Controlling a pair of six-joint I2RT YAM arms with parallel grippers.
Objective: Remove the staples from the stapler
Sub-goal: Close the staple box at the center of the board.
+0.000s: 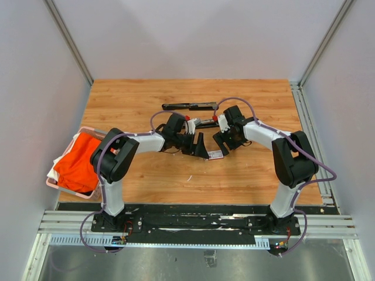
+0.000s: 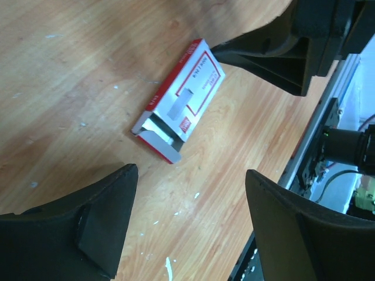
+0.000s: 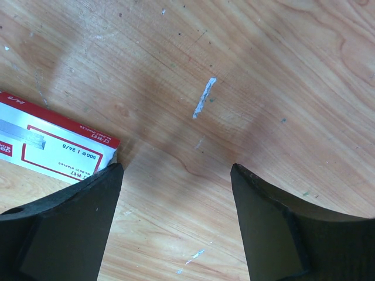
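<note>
The stapler [image 1: 190, 106] lay opened beyond the staple box [image 2: 179, 102], where the left gripper [image 2: 187, 225] and right gripper [image 3: 176, 219] hovered with jaws wide and empty; whether the staples were out could not be told.

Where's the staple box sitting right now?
In the top view, the white-and-red staple box lies flat near the middle of the table, between the tips of the open left gripper and the open right gripper.

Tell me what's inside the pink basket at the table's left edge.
An orange cloth fills the basket, with a bit of white fabric showing at its left side. Anything beneath the cloth is covered, so I cannot tell.
</note>
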